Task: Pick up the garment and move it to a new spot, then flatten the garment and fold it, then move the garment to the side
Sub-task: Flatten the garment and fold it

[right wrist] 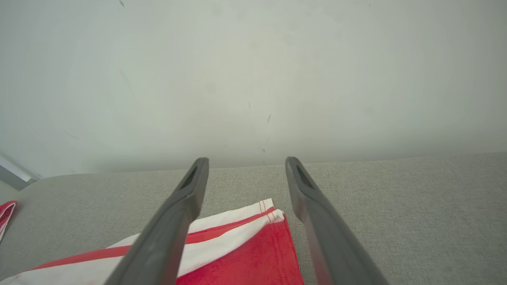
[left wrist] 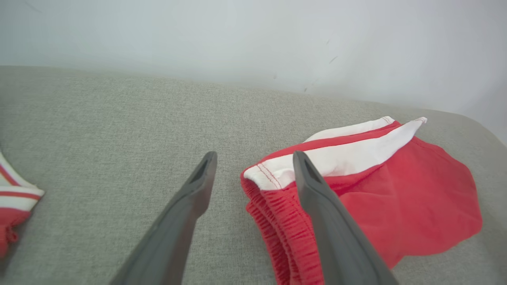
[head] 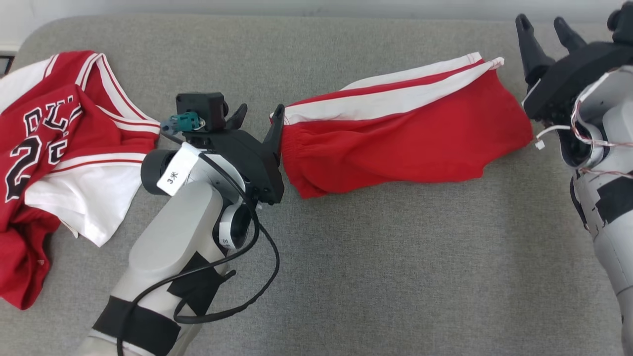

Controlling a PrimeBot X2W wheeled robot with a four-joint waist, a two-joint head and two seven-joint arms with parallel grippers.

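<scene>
- Head view: the red shorts (head: 395, 143), white-striped along the far side, lie folded lengthwise and rumpled across the middle and right of the grey padded surface (head: 395, 257). The left gripper (head: 261, 109) is released, fingers apart, at the waistband end. The right gripper (head: 541, 22) is also spread and empty, just right of the hem. A crumpled red jersey (head: 59, 148) lies at the left edge.
- Left wrist view: the left gripper (left wrist: 255, 155) grasps nothing; its right finger crosses the shorts' (left wrist: 416, 198) waistband.
- Right wrist view: the right gripper (right wrist: 246, 160) stands spread above the shorts' (right wrist: 253, 257) far hem corner, with a pale wall (right wrist: 253, 79) beyond.
</scene>
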